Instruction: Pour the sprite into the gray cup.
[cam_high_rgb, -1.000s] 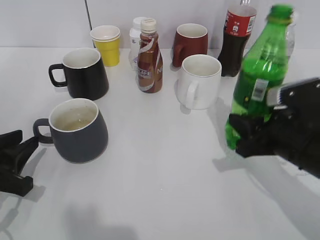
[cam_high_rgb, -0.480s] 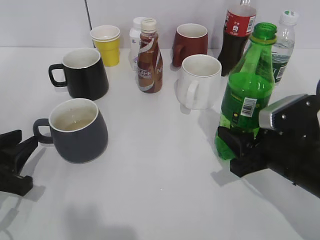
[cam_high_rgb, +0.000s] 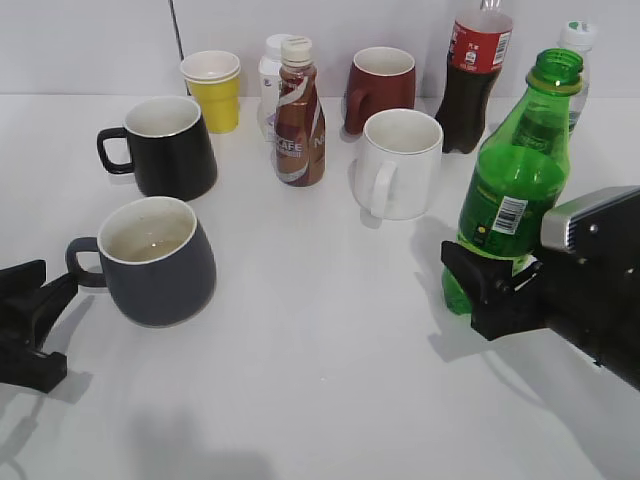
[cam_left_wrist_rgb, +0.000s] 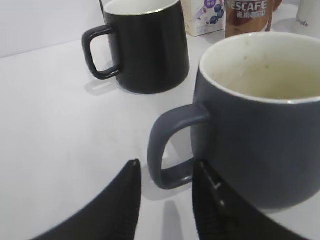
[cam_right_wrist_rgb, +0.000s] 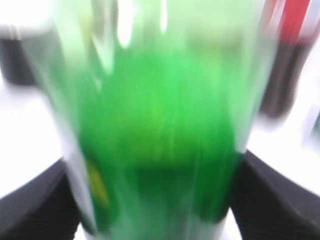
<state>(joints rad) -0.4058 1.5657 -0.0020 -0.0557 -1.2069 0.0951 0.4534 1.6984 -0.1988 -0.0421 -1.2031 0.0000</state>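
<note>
Since 0.5 s earlier, the tall translucent green plastic sprite bottle (cam_high_rgb: 515, 185) had shifted right, tilting; its long axis leaned, neck up-right. We saw the right gripper (cam_high_rgb: 492, 285) open around its base. The left gripper (cam_left_wrist_rgb: 165, 187), jaws spread, flanked the rounded dark gray mug's (cam_high_rgb: 157, 260) handle.

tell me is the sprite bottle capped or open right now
Capped: the sprite shows a green cap on its neck in the exterior view, between the right gripper's open jaws.
</note>
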